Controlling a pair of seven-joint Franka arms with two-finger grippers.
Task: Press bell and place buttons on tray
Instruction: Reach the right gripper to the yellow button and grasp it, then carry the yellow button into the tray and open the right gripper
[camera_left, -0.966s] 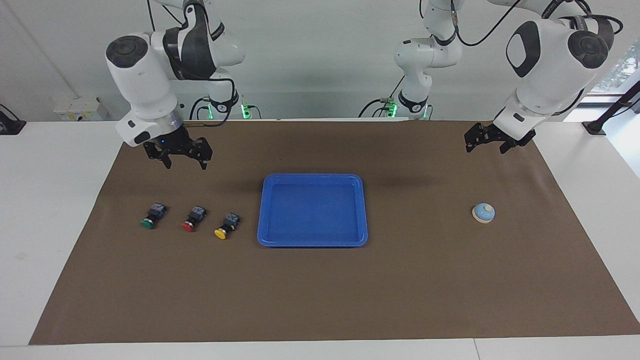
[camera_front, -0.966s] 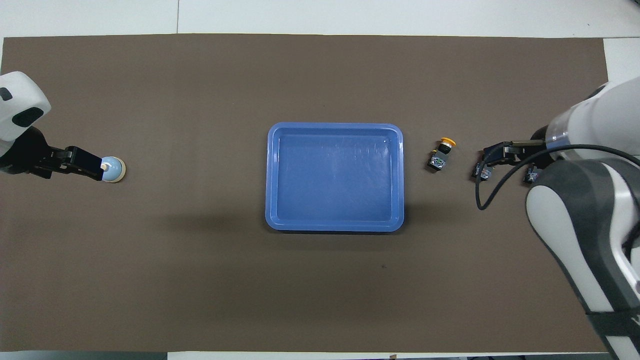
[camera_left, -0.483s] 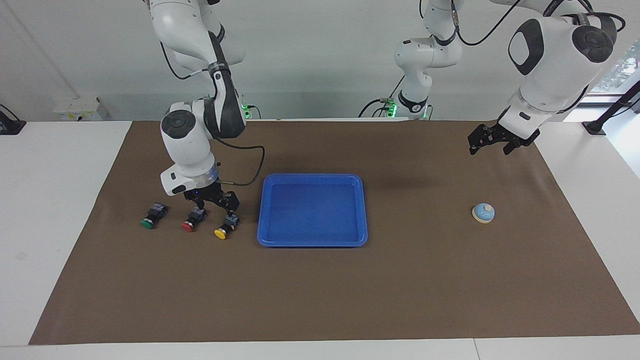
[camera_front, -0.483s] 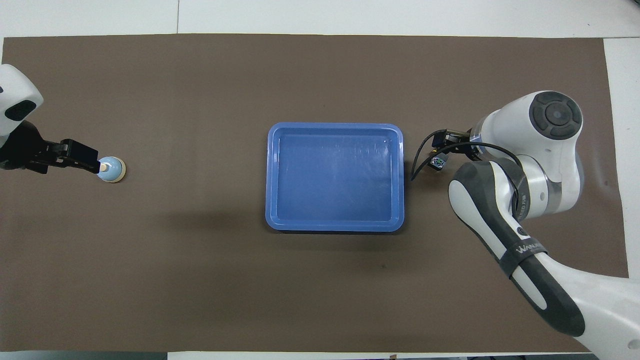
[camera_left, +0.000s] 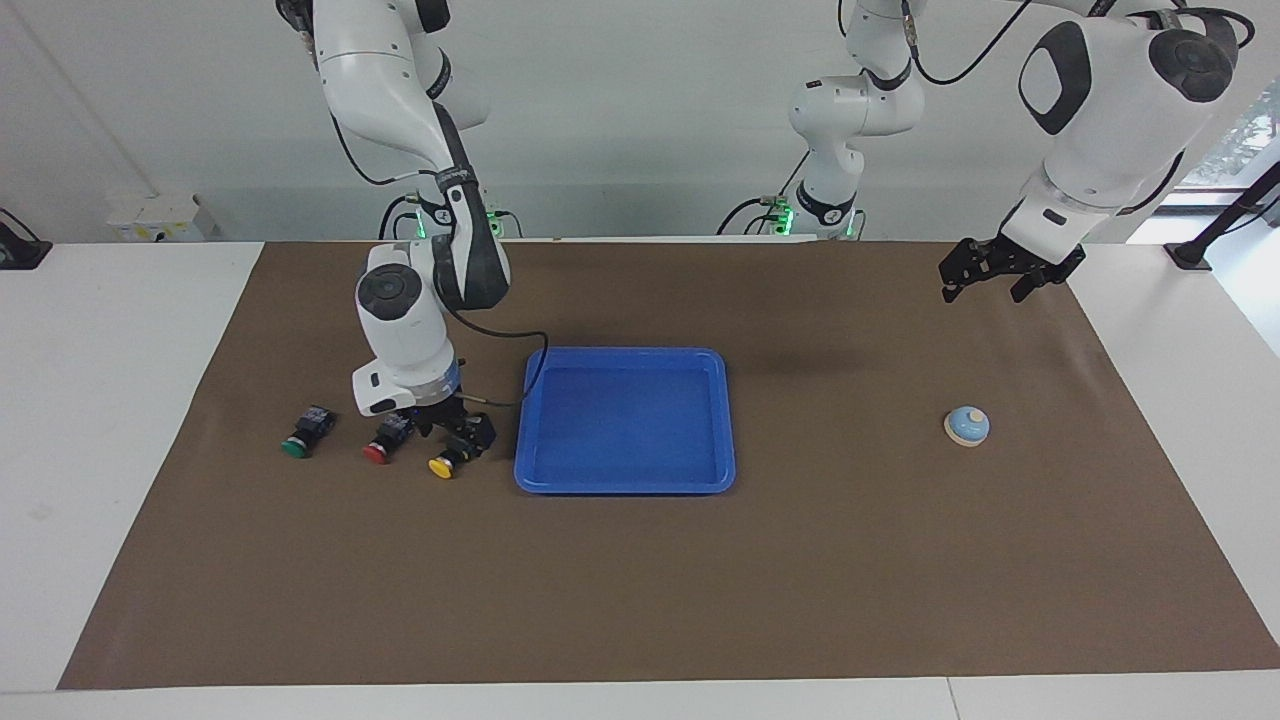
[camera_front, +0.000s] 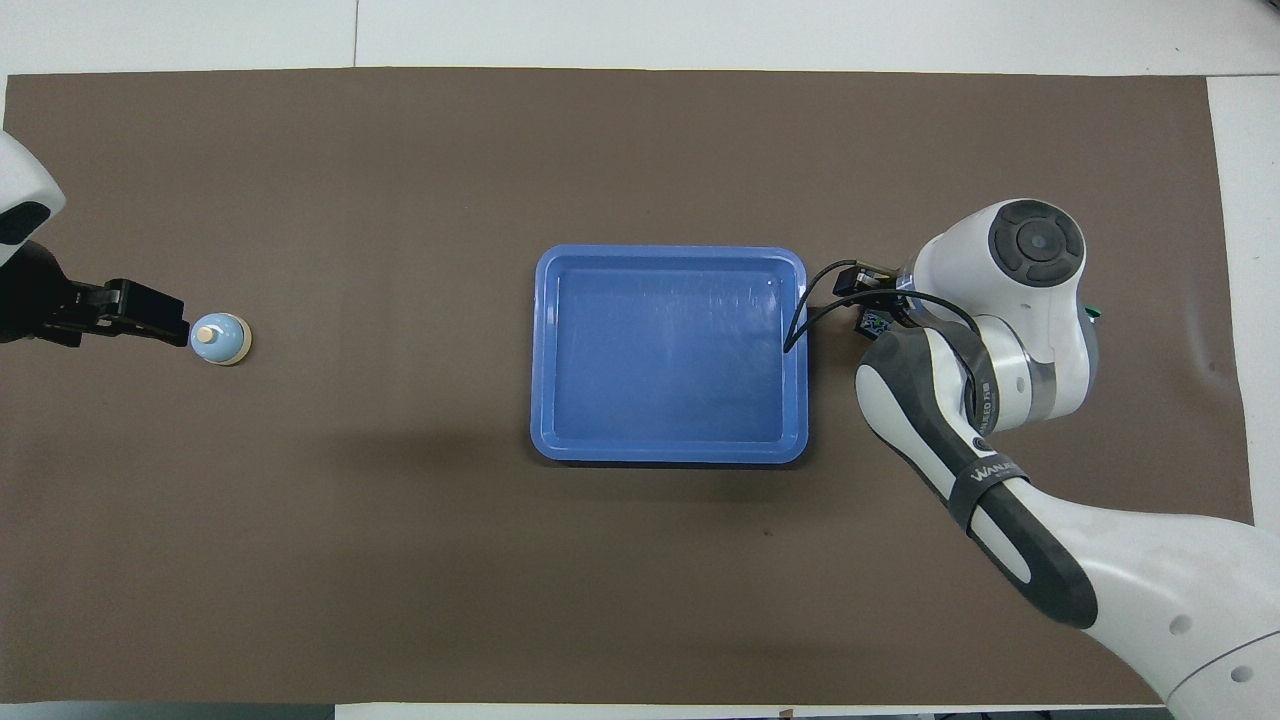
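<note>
Brown mat (camera_left: 640, 580) covers most of the white worktop (camera_left: 110, 400), and the whole strip along the mat's edge farthest from the robots lies bare. One blue tray (camera_left: 625, 482) sits mid-mat with nothing in it. Three buttons lie in a row toward the right arm's end: the green button (camera_left: 305, 434) nearest that end, the red button (camera_left: 387, 439) in the middle, the yellow button (camera_left: 453, 451) just beside the tray's short rim. One bell (camera_left: 967, 426) stands alone toward the left arm's end, with open mat all around it.

The right gripper (camera_left: 462, 436) is down at the yellow button, its fingers spread wide on either side of the black body; whether they touch it I cannot tell, and the button rests on the mat. In the overhead view the arm covers most of the row. The left gripper (camera_left: 1005, 280) hangs raised over the bell's part of the mat, well above the bell, fingers wide and holding nothing.
</note>
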